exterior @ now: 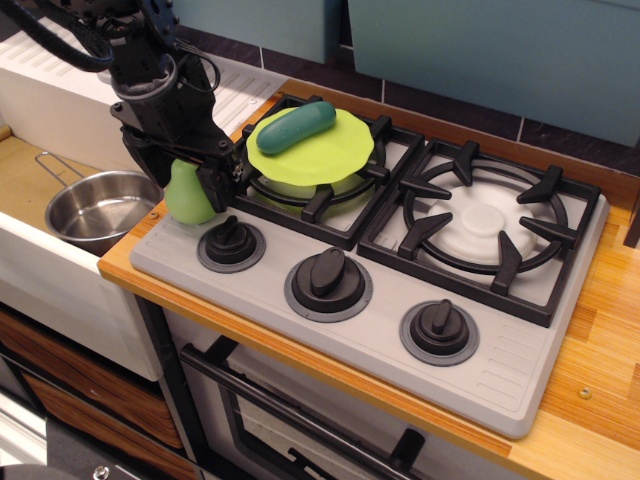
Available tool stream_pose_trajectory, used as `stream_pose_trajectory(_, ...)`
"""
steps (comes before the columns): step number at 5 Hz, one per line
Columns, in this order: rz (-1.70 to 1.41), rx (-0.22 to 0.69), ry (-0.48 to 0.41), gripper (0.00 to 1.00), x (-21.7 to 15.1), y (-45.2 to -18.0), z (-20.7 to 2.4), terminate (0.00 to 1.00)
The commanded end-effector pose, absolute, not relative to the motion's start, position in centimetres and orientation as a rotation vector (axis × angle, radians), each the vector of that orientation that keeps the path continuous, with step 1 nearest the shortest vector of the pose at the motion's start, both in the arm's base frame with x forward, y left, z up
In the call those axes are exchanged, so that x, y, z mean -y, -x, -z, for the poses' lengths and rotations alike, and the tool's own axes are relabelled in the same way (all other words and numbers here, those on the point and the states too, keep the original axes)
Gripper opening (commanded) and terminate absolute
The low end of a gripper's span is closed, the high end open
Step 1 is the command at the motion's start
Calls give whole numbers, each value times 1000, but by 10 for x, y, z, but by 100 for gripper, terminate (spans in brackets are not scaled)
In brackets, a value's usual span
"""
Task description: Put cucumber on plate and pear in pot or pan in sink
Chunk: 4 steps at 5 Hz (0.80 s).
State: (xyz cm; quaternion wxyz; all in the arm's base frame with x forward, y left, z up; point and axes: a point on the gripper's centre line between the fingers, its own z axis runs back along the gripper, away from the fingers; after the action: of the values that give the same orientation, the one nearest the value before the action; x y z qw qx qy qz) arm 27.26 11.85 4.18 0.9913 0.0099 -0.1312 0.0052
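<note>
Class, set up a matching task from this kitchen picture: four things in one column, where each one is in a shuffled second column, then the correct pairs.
Things:
1. cucumber
2. pear
3. saucepan
4. plate

Places:
A. on the left burner grate
B. in the sink
C. lying on the plate
D. at the stove's left edge, between the fingers of the end effector

Pairs: 1-C, 2-D, 3-B, 4-A

One cucumber (296,127), one pear (186,198), three knobs (328,275).
</note>
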Motion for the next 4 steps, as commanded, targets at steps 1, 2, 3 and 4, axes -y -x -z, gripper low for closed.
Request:
stream_pose_trajectory(1,-24,250,-13,0,-114,-275,-62,0)
stream_pose_trajectory(2,-36,232,-14,0,-112,-273,-70,0)
stream_pose_trajectory(3,-35,216,-21,0,-112,-272,-79,0)
stream_pose_trajectory(4,-28,212,-12,0,-111,-271,-83,0)
